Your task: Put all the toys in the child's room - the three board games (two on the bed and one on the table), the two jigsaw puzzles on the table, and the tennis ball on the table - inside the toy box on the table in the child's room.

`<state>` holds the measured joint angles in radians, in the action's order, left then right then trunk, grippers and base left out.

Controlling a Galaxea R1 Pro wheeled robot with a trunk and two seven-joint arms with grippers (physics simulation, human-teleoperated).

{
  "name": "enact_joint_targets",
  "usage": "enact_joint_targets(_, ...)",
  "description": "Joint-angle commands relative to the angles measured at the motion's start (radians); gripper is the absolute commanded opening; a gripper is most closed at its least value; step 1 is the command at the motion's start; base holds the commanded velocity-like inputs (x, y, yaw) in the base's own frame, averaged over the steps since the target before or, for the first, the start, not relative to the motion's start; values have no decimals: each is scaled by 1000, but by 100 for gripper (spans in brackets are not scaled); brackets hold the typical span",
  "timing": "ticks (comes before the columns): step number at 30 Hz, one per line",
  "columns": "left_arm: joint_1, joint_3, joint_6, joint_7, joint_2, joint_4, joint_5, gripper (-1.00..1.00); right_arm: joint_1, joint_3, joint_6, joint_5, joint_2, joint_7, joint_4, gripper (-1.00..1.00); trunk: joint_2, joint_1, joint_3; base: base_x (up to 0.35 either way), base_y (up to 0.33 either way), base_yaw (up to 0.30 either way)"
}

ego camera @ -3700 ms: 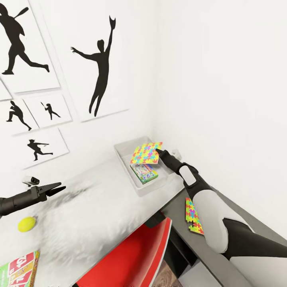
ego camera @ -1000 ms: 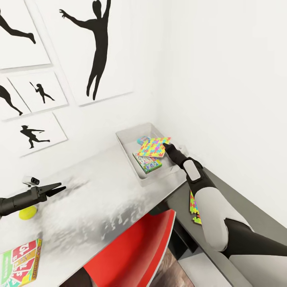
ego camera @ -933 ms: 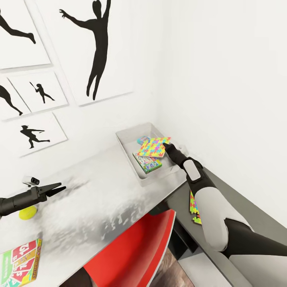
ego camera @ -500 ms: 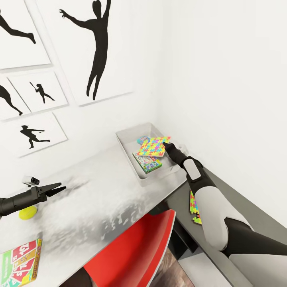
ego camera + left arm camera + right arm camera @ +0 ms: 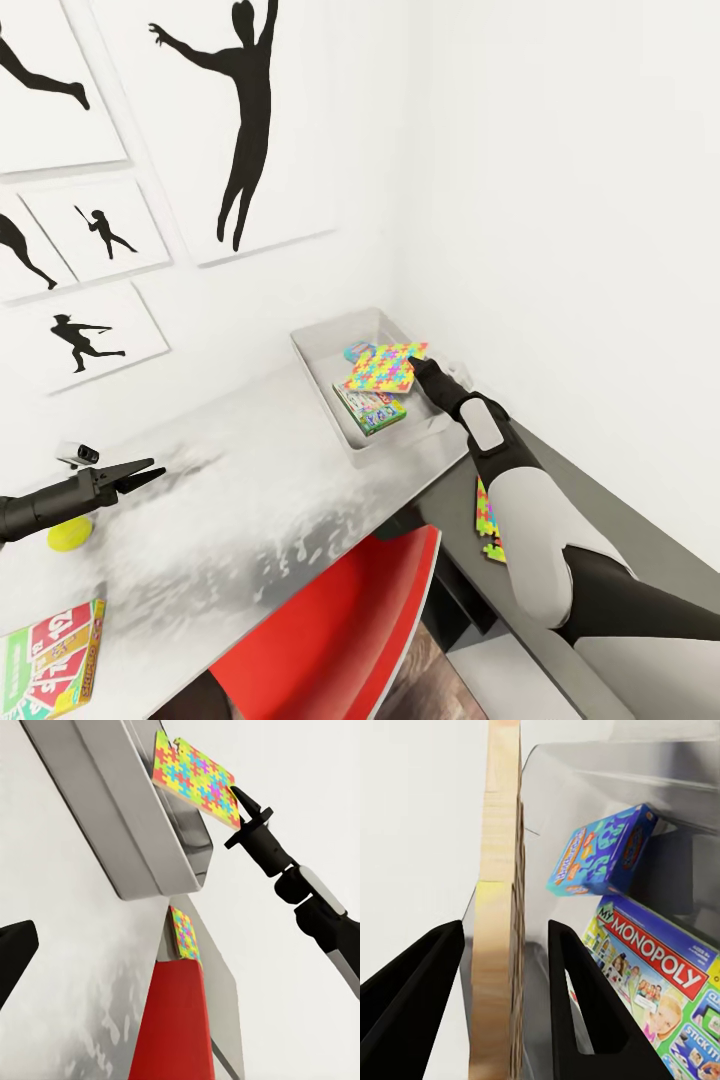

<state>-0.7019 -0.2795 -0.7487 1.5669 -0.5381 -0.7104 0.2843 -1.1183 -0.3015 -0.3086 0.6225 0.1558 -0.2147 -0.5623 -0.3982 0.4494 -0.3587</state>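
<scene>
Bright, even, sharp simulator light

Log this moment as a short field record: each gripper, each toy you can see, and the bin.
right gripper: jaws either side of a multicoloured jigsaw slab, over the bin; grip cannot be confirmed
left gripper: open, empty, above the pale grey desk top
shallow grey bin: holds blue game box and green-edged Monopoly box
second jigsaw slab: on the lower dark grey section
yellow-green ball: on desk, near left gripper
SKIP-BO box: on desk, outside the bin
</scene>
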Motion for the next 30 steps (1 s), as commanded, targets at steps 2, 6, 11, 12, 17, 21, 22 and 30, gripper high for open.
enact_joint_targets(2,-1,0,-11,4,0,0,0,100,-1,-8,-9,5,2,-3,-1,-100,-2,1,-2,0,0,0)
enact_joint_targets(6,-1,0,-11,4,0,0,0,100,-1,-8,-10,5,1,-3,-1,-100,-2,1,-2,0,0,0)
enact_joint_targets(11,-1,0,-11,4,0,0,1,100,-2,-7,-10,5,1,-4,-1,-100,-2,1,-2,0,0,0)
enact_joint_targets(12,-1,0,-11,4,0,0,0,100,-2,-7,-10,5,1,-4,-1,-100,-2,1,-2,0,0,0)
enact_joint_targets(17,-1,0,-11,4,0,0,0,100,-1,-7,-10,5,1,-5,-1,-100,-2,1,-2,0,0,0)
enact_joint_targets(21,-1,0,-11,4,0,0,0,100,0,-7,-11,5,1,-12,-2,-100,-2,1,-2,0,0,0)
enact_joint_targets(22,-1,0,-11,4,0,0,0,100,0,-7,-10,5,1,-13,-2,-100,-2,1,-2,0,0,0)
enact_joint_targets(30,-1,0,-11,4,0,0,1,100,0,-7,-4,4,1,-19,-3,-100,-2,1,-2,0,0,0)
